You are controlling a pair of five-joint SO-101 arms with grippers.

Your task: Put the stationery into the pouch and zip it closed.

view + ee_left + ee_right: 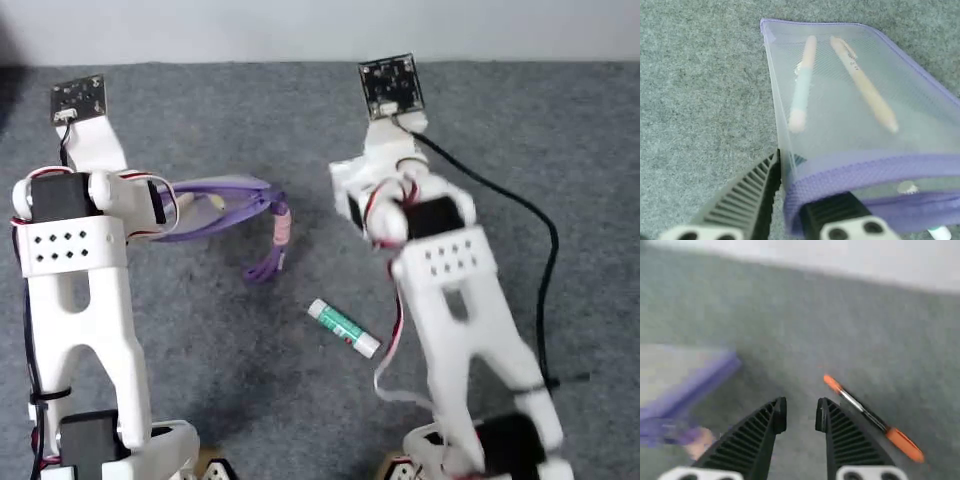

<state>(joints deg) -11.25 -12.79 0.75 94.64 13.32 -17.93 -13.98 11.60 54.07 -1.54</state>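
The left hand (789, 200) clamps the pouch (850, 125) rim, two pens (802, 85) inside; the right hand (800, 412), narrowly parted and empty, has an orange pen (870, 417) just beyond it, a glue stick (343, 327) lies behind on the bench (500, 120), and zipping, I'd say, remains.

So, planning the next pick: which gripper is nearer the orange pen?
Right. The right gripper, jaws apart, hangs beside the orange pen; the left gripper clamps the pouch, farther off.
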